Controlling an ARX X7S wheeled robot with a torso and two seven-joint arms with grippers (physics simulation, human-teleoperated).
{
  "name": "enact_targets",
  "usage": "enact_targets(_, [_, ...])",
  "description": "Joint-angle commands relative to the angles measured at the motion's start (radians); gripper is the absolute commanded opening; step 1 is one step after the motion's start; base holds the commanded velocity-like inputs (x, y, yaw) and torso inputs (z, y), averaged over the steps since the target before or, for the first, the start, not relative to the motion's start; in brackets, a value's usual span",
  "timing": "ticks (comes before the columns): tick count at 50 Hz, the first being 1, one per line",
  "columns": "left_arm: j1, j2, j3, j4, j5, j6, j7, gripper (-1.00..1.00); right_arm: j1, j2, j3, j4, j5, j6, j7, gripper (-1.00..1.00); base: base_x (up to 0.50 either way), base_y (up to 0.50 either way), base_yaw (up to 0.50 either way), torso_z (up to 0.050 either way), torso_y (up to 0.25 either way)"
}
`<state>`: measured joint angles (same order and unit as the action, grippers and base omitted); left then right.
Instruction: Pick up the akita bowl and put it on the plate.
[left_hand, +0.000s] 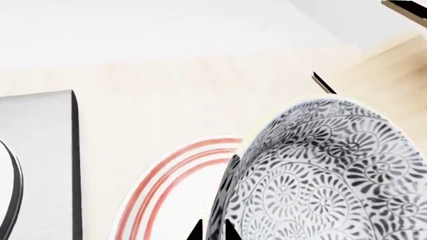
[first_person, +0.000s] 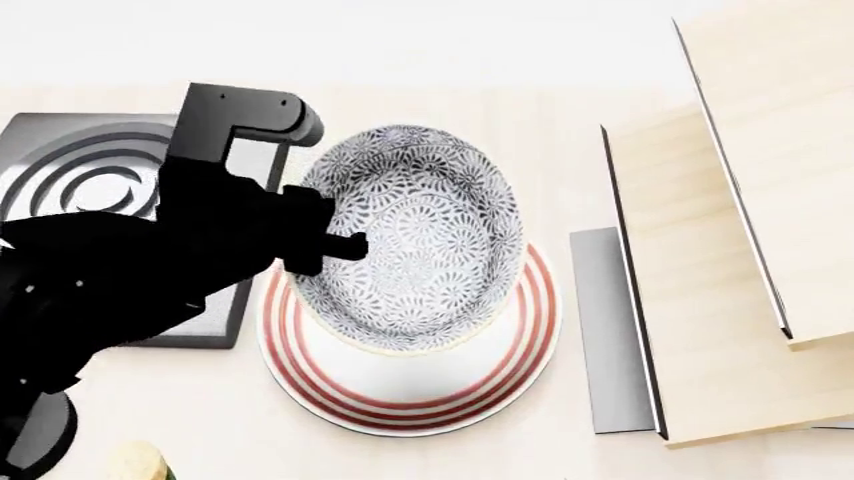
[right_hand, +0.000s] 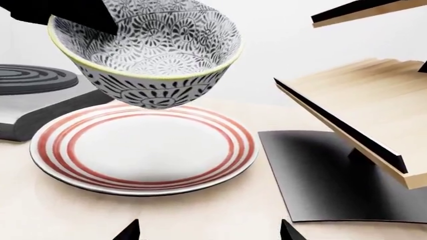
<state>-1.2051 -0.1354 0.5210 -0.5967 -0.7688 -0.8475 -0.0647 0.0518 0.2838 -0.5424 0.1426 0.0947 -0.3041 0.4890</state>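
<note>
Akita bowl (first_person: 427, 235) is held in the air above the plate (first_person: 507, 350), tilted, clear of the plate's surface as the right wrist view shows; nothing is visible inside the bowl, and the plate's white centre carries nothing. Plate lies flat on the pale wooden counter (first_person: 561, 120), its edge just beside the square dark burner (first_person: 80, 175) on the robot's left. To the right stands a dark base plate (first_person: 607, 330) with slanted wooden shelf boards (first_person: 721, 270) overhanging it; a strip of bare counter separates this from the plate's rim. Left gripper (first_person: 327, 240) has its jaws clamped on the bowl's near-left rim, one finger reaching inside the wall. Right gripper (right_hand: 208, 231) shows only two dark fingertips (right_hand: 128, 231) at the frame edge of its own wrist view, set wide apart, holding nothing, low over the counter near the plate.
</note>
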Motion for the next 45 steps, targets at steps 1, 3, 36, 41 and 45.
enact_targets(1, [-0.086, -0.007, 0.034, 0.012, -0.020, -0.120, -0.004, -1.00, 0.003, -0.001, -0.005, 0.007, 0.003, -0.001, -0.001, 1.00, 0.00, 0.00, 0.00, 0.000, 0.000])
enact_targets(3, [-0.100, -0.002, 0.037, 0.005, -0.020, -0.127, -0.006, -1.00, 0.001, 0.001, -0.007, 0.001, 0.003, 0.002, 0.000, 1.00, 0.00, 0.00, 0.00, 0.000, 0.000])
enact_targets(36, [-0.180, 0.058, 0.015, -0.239, -0.109, -0.203, 0.117, -1.00, 0.014, -0.008, -0.022, 0.044, 0.006, -0.014, -0.003, 1.00, 0.00, 0.00, 0.00, 0.000, 0.000])
enact_targets(41, [-0.191, 0.080, -0.002, -0.328, -0.113, -0.154, 0.148, -1.00, 0.017, -0.011, -0.026, 0.054, 0.007, -0.018, -0.004, 1.00, 0.00, 0.00, 0.00, 0.000, 0.000])
enact_targets(45, [-0.198, 0.096, -0.002, -0.374, -0.111, -0.123, 0.166, -1.00, 0.019, -0.011, -0.025, 0.057, 0.009, -0.020, -0.005, 1.00, 0.00, 0.00, 0.00, 0.000, 0.000])
